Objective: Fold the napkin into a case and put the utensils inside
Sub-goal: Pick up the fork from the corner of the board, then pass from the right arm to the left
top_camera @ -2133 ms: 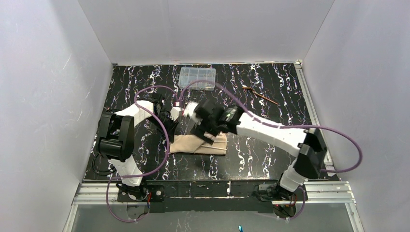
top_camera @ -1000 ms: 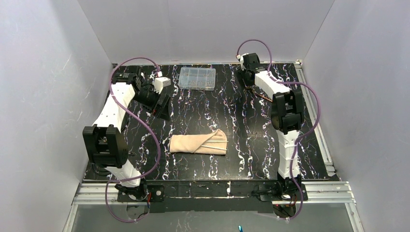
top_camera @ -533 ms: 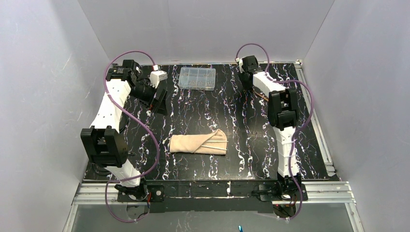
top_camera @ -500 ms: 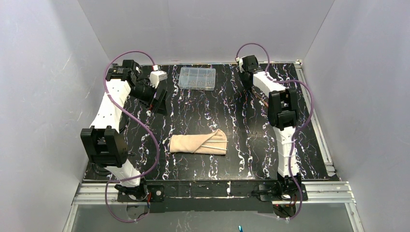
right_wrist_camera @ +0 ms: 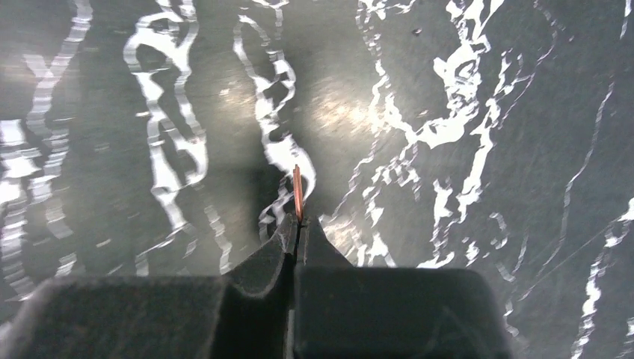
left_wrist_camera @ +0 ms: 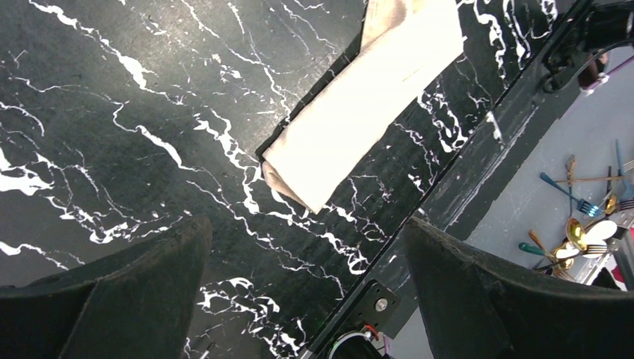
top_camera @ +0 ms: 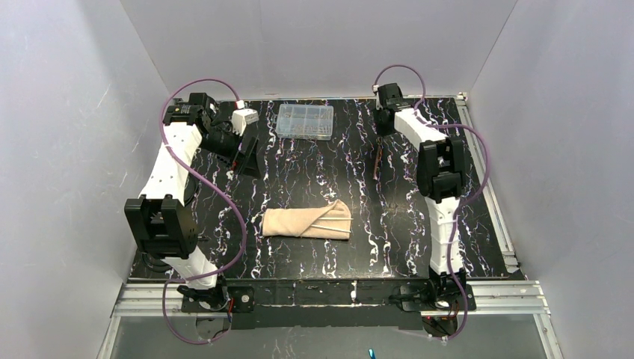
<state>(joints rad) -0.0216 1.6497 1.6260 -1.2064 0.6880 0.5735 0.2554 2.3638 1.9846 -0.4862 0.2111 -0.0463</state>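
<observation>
The napkin (top_camera: 306, 222) lies folded into a narrow beige case at mid-table; the left wrist view shows its end (left_wrist_camera: 366, 97). My right gripper (top_camera: 381, 136) is at the back right, shut on a thin copper utensil (top_camera: 377, 161) that hangs below it, off the table. In the right wrist view the copper tip (right_wrist_camera: 297, 193) sticks out from between the pressed-together jaws of that gripper (right_wrist_camera: 299, 222). My left gripper (top_camera: 247, 155) hovers at the back left, well away from the napkin. Its jaws (left_wrist_camera: 306, 228) stand wide open with nothing between them.
A clear plastic compartment box (top_camera: 305, 121) sits at the back centre. White walls close in the black marbled table (top_camera: 224, 247) on three sides. Beyond the table's near edge (left_wrist_camera: 478, 157), several coloured pieces of cutlery (left_wrist_camera: 583, 224) lie on a lower grey surface.
My right gripper has shut on the copper utensil and raised it off the table. The left arm drew back slightly towards the back left, then held still, open throughout.
</observation>
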